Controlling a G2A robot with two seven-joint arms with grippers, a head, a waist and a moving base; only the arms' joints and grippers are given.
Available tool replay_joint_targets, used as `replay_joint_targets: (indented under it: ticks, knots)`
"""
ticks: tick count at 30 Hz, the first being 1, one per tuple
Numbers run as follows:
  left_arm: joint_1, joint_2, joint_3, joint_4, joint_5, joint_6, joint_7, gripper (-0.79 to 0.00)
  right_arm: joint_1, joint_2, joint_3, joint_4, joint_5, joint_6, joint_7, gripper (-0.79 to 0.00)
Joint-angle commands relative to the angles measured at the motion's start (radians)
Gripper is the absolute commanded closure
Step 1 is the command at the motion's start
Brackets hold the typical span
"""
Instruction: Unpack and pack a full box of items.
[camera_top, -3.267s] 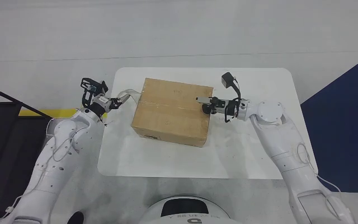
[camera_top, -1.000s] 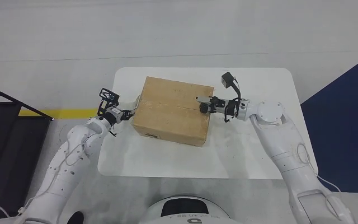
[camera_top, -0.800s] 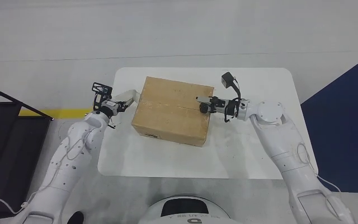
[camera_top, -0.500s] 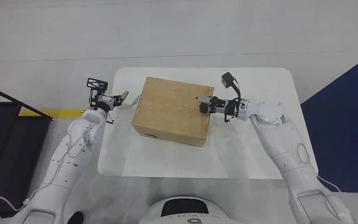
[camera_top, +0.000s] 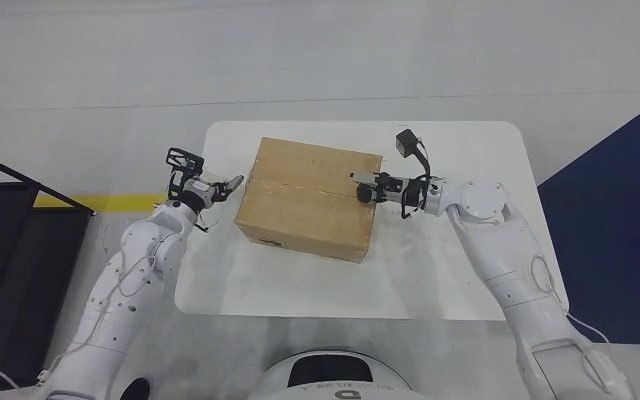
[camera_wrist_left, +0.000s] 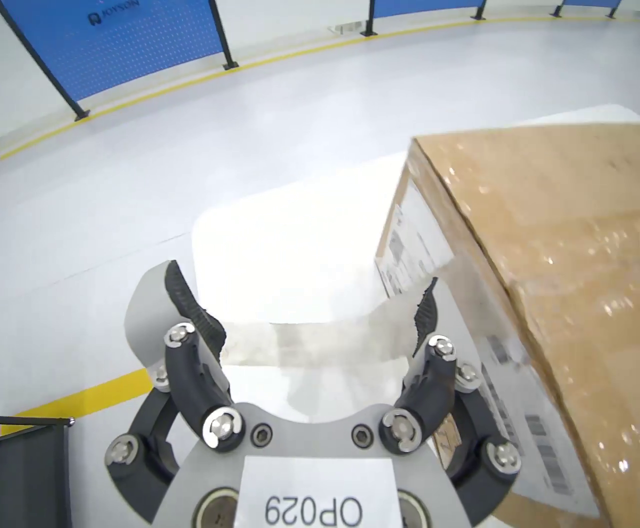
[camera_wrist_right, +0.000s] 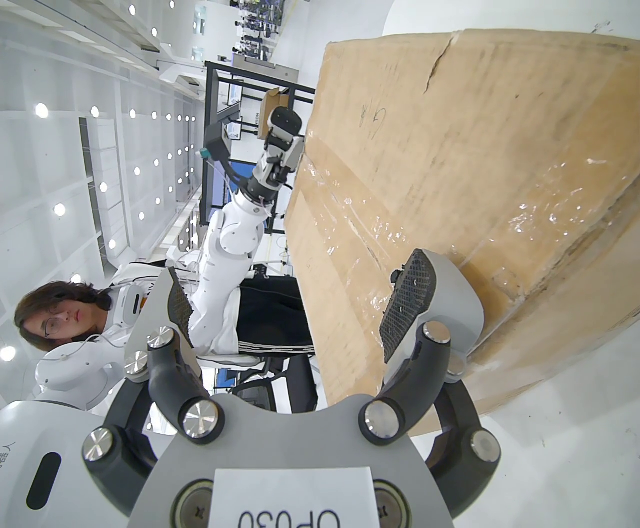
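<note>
**Closed box across the bench, both claws open at its ends**

The white bench (camera_top: 450, 270) carries one thing: the cardboard box (camera_top: 305, 205), standing flat around the middle, nearer the far edge. Its long axis runs from the left arm's side to the right arm's side, skewed a little from the bench edge. The top flaps are shut. The seam (camera_wrist_right: 345, 210) runs along that long axis under glossy clear tape, and printed labels sit on the end face towards the left arm.

If it is full, as the task says, the box is probably heavy. The walls look stiff, though the top shows a crease and the corner by the right arm is crumpled, so the flaps would likely give under pressure. The taped band looks slick, so bare cardboard should grip better. To shift it, the two short ends low down are the sensible holds, with one claw at each. To open it, the tape end at an end face looks like the place to start.

The left claw (camera_wrist_left: 302, 280) hangs just off the labelled end, spread wide. A clear strip (camera_wrist_left: 320, 340), probably tape, stretches across its fingers towards that face, but nothing is pinched. The right claw (camera_wrist_right: 295, 265) sits at the opposite end by the seam, also spread wide and empty, with one finger close over the top edge.
</note>
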Motion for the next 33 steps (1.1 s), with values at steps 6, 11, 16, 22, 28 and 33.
replay_joint_targets:
  ticks: [6, 11, 16, 22, 28, 33]
  knots:
    - [0.034, 0.002, -0.008, 0.0, 0.025, -0.027, -0.012, -0.785, 0.0, 0.0, 0.0, 0.0, 0.0, 0.0, 0.0, -0.785]
    - [0.016, -0.004, 0.004, -0.008, 0.034, -0.032, -0.02, -0.785, 0.0, 0.0, 0.0, 0.0, 0.0, 0.0, 0.0, -0.785]
    - [-0.033, -0.014, 0.034, 0.025, 0.021, -0.056, -0.051, -0.785, 0.0, 0.0, 0.0, 0.0, 0.0, 0.0, 0.0, -0.785]
    - [-0.068, -0.023, 0.057, 0.074, 0.02, -0.064, -0.057, -0.785, 0.0, 0.0, 0.0, 0.0, 0.0, 0.0, 0.0, -0.785]
    - [-0.097, -0.033, 0.048, 0.104, -0.016, -0.031, -0.025, -0.785, 0.0, 0.0, 0.0, 0.0, 0.0, 0.0, 0.0, -0.785]
    - [-0.101, -0.037, 0.027, 0.103, -0.04, 0.007, 0.015, -0.785, 0.0, 0.0, 0.0, 0.0, 0.0, 0.0, 0.0, -0.785]
